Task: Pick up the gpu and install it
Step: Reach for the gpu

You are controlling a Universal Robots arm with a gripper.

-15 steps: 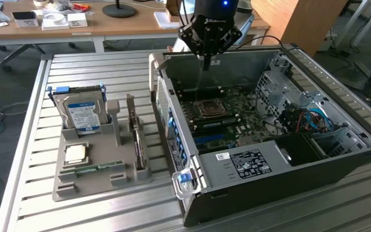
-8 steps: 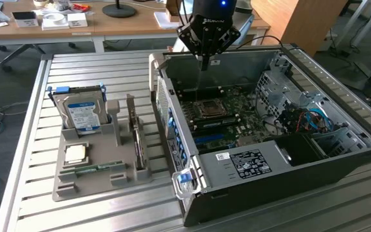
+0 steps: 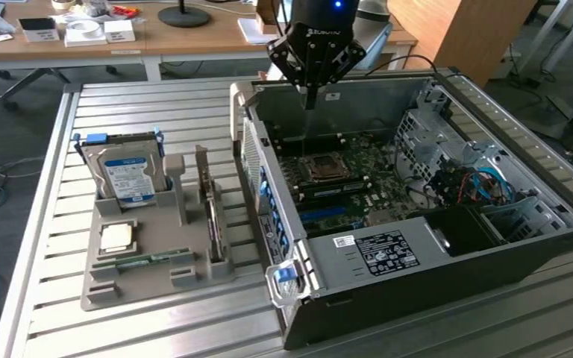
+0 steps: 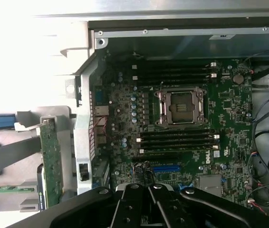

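Observation:
The gpu stands on edge in a slot of the grey parts holder, to the exterior view's left of the open computer case. In the wrist view the gpu appears edge-on as a green board strip. My gripper hangs over the back of the case, above the motherboard, well apart from the gpu. Its fingers are shut together with nothing between them. A blue expansion slot lies on the board just ahead of them.
The holder also carries a silver hard drive, a CPU chip and a green memory stick. The CPU socket sits mid-board between memory slots. Cables and drive cages crowd the case's far side.

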